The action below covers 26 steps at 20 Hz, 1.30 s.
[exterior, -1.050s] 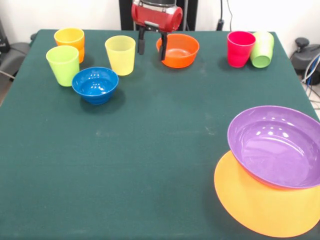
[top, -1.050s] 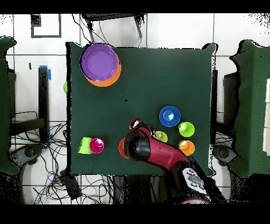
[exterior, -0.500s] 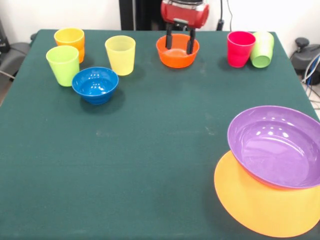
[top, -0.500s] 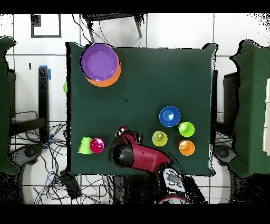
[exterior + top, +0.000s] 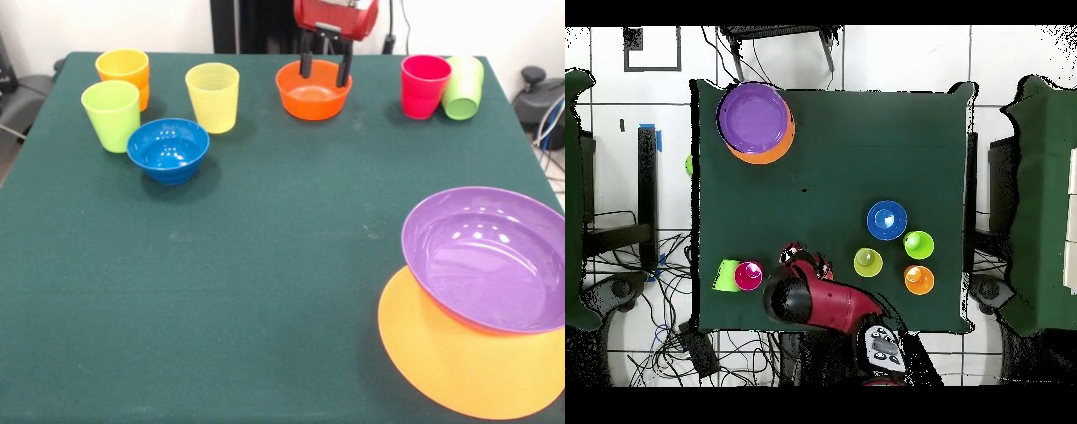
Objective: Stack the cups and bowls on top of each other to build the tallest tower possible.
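The tool (image 5: 325, 65) hangs spread and empty over the far rim of the glossy red-orange plastic bowl (image 5: 313, 89) at the table's (image 5: 265, 265) 12 o'clock edge. The translucent yellow tumbler (image 5: 213, 96) stands at its 9 o'clock, the red cup (image 5: 424, 85) at its 3 o'clock. The wide purple bowl (image 5: 485, 258) rests on the orange-yellow plate (image 5: 459, 362), which is cut off at 5 o'clock.

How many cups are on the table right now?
5: orange cup and lime cup at the far left, yellow cup beside them, red cup far right with a green cup leaning against it. None looks hidden.
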Available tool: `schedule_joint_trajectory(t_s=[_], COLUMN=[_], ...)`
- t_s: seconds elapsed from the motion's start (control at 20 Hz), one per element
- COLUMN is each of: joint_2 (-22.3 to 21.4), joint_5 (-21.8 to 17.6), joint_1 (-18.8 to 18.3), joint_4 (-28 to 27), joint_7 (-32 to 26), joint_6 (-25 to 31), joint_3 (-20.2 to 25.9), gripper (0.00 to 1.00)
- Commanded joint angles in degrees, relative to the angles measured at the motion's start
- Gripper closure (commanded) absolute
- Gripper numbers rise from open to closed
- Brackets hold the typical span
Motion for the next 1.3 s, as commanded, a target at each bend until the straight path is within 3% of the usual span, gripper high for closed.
schedule_joint_trajectory(t_s=[0.05,0.25,0.8,1.3], joint_2=[4.84,6.05,11.42,12.78], joint_5=[-0.45,-0.83,4.0,6.7], joint_1=[-0.14,-1.19,2.26,3.15], joint_4=[0.84,0.67,2.81,4.65], joint_7=[10.46,10.87,18.38,21.1], joint_6=[-4.83,-6.43,-15.81,-10.34], joint_3=[1.71,3.44,3.58,1.56], gripper=[0.0,0.0,0.0,0.0])
